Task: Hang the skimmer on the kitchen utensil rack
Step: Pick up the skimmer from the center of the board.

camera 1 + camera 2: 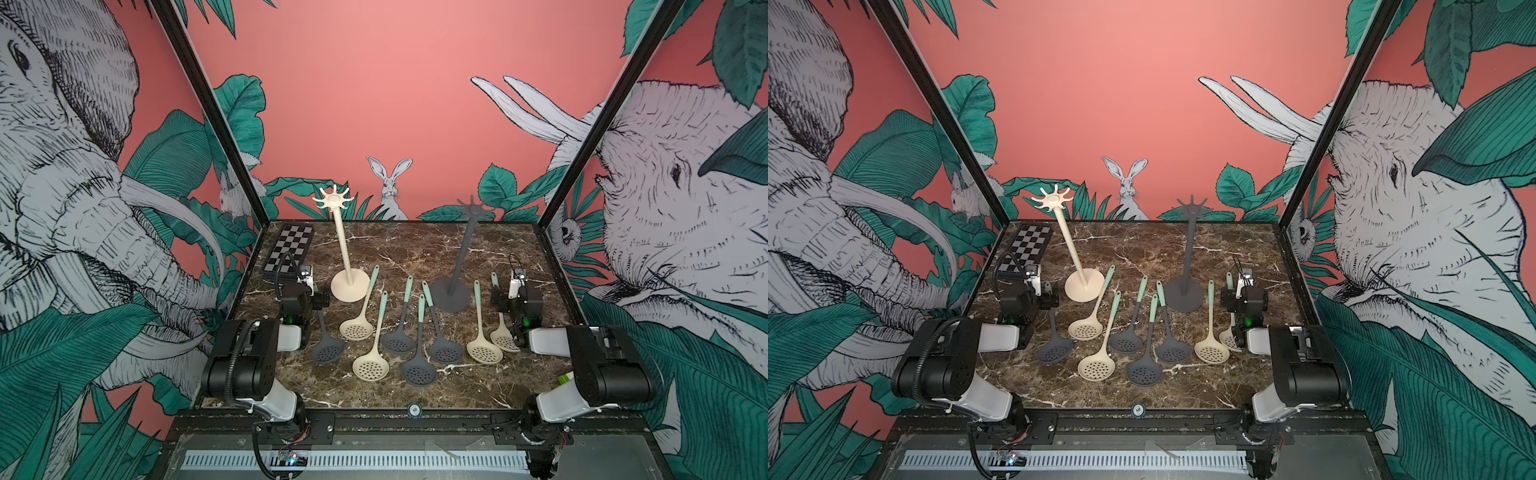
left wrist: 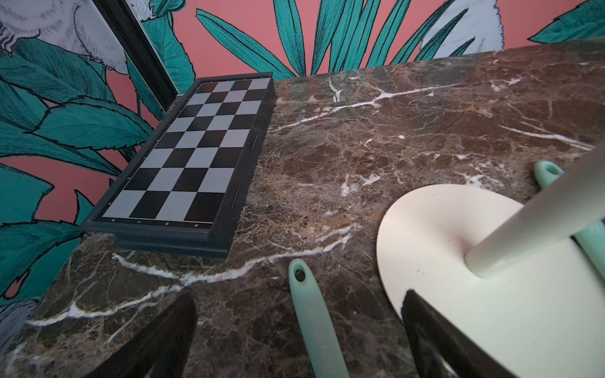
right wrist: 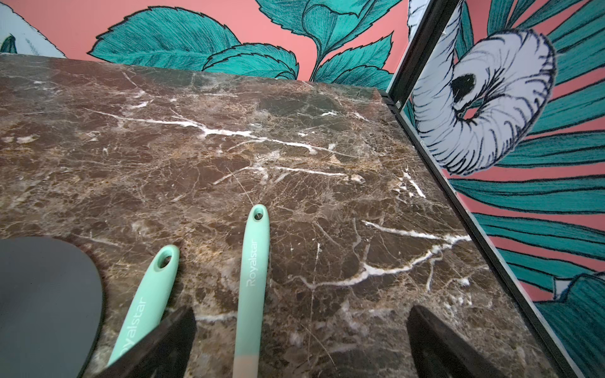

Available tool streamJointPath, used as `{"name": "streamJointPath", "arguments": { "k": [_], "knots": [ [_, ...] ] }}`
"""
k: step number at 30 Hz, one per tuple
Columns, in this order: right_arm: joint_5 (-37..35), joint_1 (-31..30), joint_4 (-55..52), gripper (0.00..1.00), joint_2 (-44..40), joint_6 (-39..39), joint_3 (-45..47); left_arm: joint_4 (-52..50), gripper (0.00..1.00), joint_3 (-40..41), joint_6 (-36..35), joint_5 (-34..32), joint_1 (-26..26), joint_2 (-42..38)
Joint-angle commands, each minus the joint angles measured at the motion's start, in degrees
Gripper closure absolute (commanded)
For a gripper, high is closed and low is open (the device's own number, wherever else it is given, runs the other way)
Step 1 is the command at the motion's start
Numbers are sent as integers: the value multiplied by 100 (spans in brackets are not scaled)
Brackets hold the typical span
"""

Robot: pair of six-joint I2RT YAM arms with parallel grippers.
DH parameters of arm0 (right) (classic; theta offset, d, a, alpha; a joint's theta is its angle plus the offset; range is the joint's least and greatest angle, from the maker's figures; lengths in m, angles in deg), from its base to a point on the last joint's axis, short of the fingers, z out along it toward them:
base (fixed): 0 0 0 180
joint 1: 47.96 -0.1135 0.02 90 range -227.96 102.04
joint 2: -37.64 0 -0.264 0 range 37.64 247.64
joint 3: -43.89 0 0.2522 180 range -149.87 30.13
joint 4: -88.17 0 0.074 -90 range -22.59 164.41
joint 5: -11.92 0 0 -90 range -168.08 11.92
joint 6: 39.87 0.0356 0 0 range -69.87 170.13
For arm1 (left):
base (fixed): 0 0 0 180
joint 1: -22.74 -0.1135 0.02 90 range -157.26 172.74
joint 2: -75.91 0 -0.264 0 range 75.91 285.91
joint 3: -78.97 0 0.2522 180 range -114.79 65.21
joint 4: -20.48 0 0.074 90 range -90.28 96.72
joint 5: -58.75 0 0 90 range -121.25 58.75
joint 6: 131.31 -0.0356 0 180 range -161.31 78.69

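Several skimmers with mint handles, cream or grey, lie in a row on the marble table (image 1: 415, 249). A cream utensil rack (image 1: 343, 245) stands behind them at the left and a grey rack (image 1: 461, 257) at the right, both with bare hooks. My left gripper (image 2: 299, 299) is open low over the table, with the leftmost grey skimmer's (image 1: 328, 349) handle (image 2: 314, 324) lying loose between its fingers. My right gripper (image 3: 301, 314) is open too. The rightmost cream skimmer's (image 1: 503, 338) handle (image 3: 253, 278) lies loose between its fingers.
A folded chessboard (image 1: 289, 249) lies at the back left corner, just behind the left arm. The cream rack's base (image 2: 458, 261) sits close beside the left gripper, and the grey rack's base (image 3: 42, 304) beside the right. Black frame posts and walls bound the table.
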Motion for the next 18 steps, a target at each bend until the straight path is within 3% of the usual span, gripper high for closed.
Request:
{"name": "streamJointPath", "arguments": {
  "k": [1, 10, 12, 15, 18],
  "knots": [
    [21, -28, 81, 2, 42, -1, -96, 43, 1, -70, -61, 64, 21, -18],
    [-17, -28, 105, 1, 6, 22, -147, 104, 1, -53, -59, 67, 20, -26],
    [-35, -28, -1171, 1, -474, 31, -553, -195, 2, -148, -67, 41, 32, -210],
    [-209, -26, -2154, 1, -1018, 132, -956, -1292, 4, -442, 54, -304, 32, -850],
    [-288, -24, -3328, 4, -1170, 561, -1520, -1647, 8, -565, 355, -832, 42, -1359]
  ]
}}
